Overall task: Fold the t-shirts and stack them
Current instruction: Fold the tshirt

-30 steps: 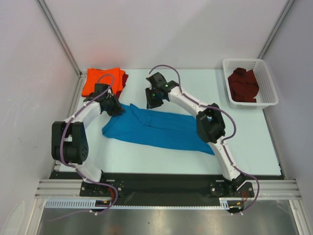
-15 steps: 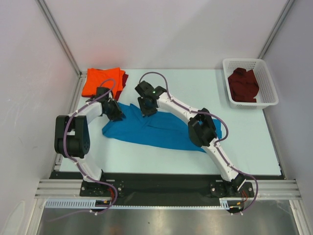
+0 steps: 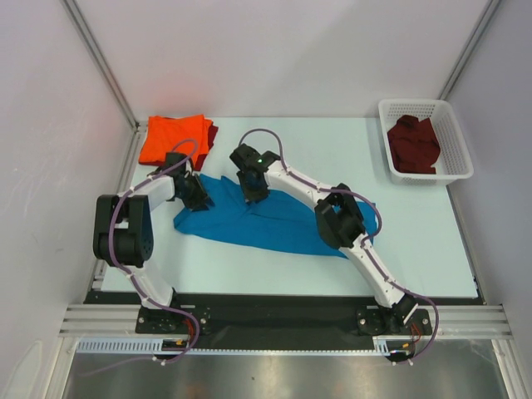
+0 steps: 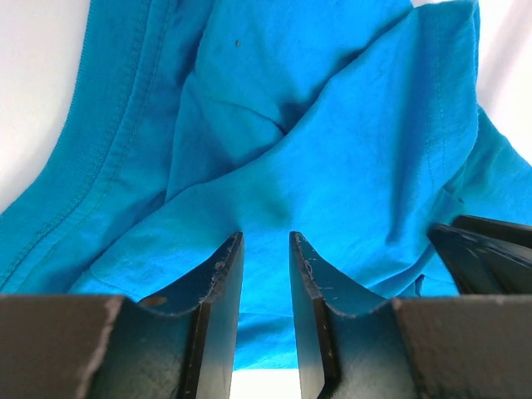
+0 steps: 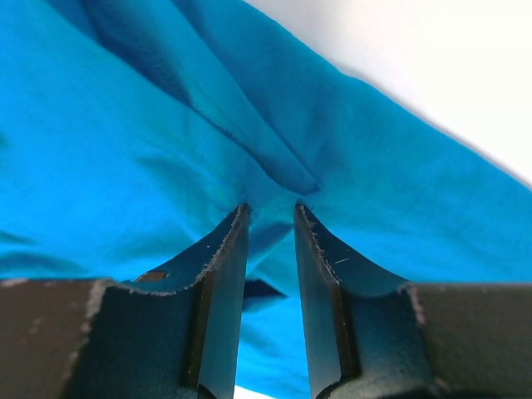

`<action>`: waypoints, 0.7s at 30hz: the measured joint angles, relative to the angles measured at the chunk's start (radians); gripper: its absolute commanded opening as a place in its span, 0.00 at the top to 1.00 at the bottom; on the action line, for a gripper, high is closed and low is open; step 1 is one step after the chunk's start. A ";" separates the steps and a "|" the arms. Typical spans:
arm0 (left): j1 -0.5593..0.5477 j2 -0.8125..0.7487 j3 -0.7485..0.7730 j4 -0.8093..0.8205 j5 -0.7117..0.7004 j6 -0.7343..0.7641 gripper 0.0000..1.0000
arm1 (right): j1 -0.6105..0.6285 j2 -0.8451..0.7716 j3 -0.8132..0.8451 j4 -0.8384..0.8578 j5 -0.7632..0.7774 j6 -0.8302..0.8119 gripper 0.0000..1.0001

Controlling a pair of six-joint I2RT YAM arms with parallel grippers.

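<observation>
A bright blue t-shirt (image 3: 278,223) lies crumpled across the middle of the table. My left gripper (image 3: 198,194) is at its upper left corner, and in the left wrist view (image 4: 266,238) its jaws are nearly closed with blue cloth (image 4: 332,125) between the tips. My right gripper (image 3: 252,193) is on the shirt's far edge. In the right wrist view (image 5: 270,208) its part-open jaws are closing over a fold of blue cloth (image 5: 125,166). A folded orange t-shirt (image 3: 170,137) lies at the far left on a dark maroon one (image 3: 211,133).
A white lattice basket (image 3: 425,104) stands at the far right with dark maroon t-shirts (image 3: 413,143) in it. Metal frame posts rise at both back corners. The right arm's elbow (image 3: 337,223) hangs over the blue shirt's right part.
My right gripper has moved towards me over the blue shirt's far edge. My left gripper has shifted slightly at the shirt's left corner.
</observation>
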 measured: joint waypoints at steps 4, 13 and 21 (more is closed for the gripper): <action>0.000 0.000 0.000 0.002 0.000 0.000 0.66 | 0.000 0.017 0.000 0.000 0.000 0.003 0.67; 0.001 0.006 0.000 0.008 0.000 0.000 0.66 | -0.002 0.018 0.001 0.004 0.004 0.010 0.90; 0.008 0.028 0.000 0.010 0.000 0.000 0.66 | -0.010 0.022 0.006 0.007 0.003 0.026 0.99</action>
